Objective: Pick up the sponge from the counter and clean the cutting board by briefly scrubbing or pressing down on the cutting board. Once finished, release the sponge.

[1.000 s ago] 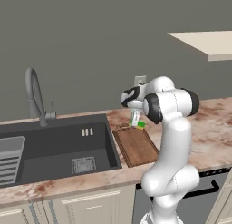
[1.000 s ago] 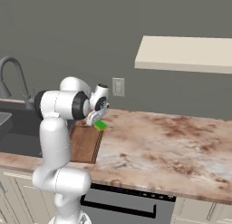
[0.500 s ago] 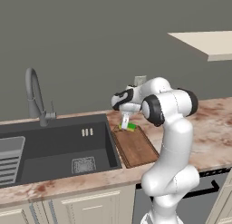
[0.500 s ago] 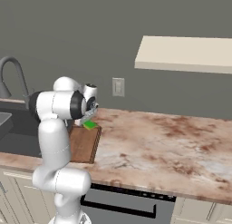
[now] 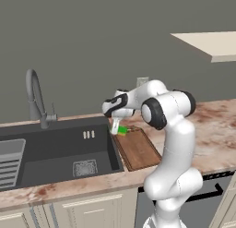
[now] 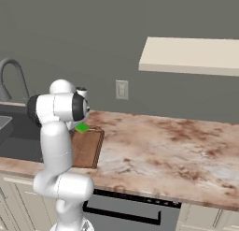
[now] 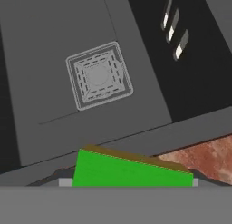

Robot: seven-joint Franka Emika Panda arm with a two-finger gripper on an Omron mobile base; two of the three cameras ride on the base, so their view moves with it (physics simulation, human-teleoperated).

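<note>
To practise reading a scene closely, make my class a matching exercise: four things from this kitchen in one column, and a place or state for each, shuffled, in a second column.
Things:
1. sponge
2. cutting board
3. tap
4. wall shelf

Places or states:
A. rises behind the sink
B. lies flat on the counter beside the sink
C. mounted high on the wall above the counter
D. held in the gripper over the board's far end

Pairs: 1-D, 2-B, 3-A, 4-C

Flat, even rendered light — soft shadows, no glare, slightly blurred, low-resolution.
</note>
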